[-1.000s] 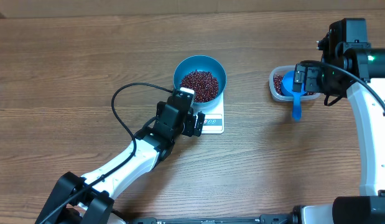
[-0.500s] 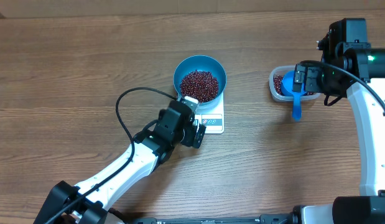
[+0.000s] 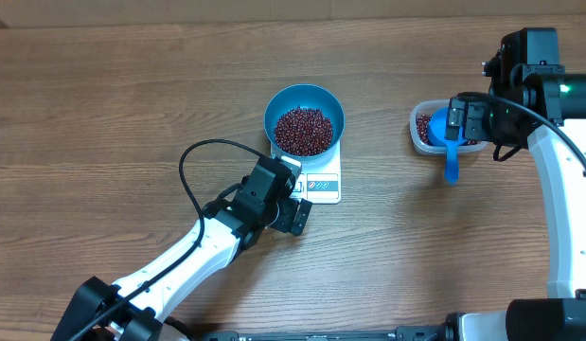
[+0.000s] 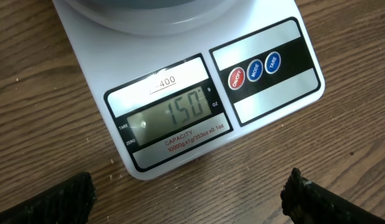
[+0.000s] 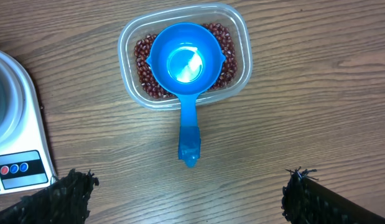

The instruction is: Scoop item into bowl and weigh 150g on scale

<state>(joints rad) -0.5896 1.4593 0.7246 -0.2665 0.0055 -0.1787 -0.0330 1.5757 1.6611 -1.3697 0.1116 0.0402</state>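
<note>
Beans (image 3: pixel 303 131) in bowl (image 3: pixel 274 112) on scale (image 3: pixel 323 188), middle of counter (image 3: pixel 103 95) nearer far edge; display (image 4: pixel 180 112) shows 150 (target met, likely). Left claw (image 4: pixel 192 202) released, aimed at display for reading. Right claw (image 5: pixel 187 199) released over scoop (image 5: pixel 185 62) parked in tub (image 5: pixel 239 37).

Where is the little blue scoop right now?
The blue scoop rests on the beans in the clear tub, handle poking over the rim. In the overhead view it is on the table's right side, right of the scale.

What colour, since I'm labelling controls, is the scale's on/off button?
Red; the on/off button shows best in the left wrist view.
</note>
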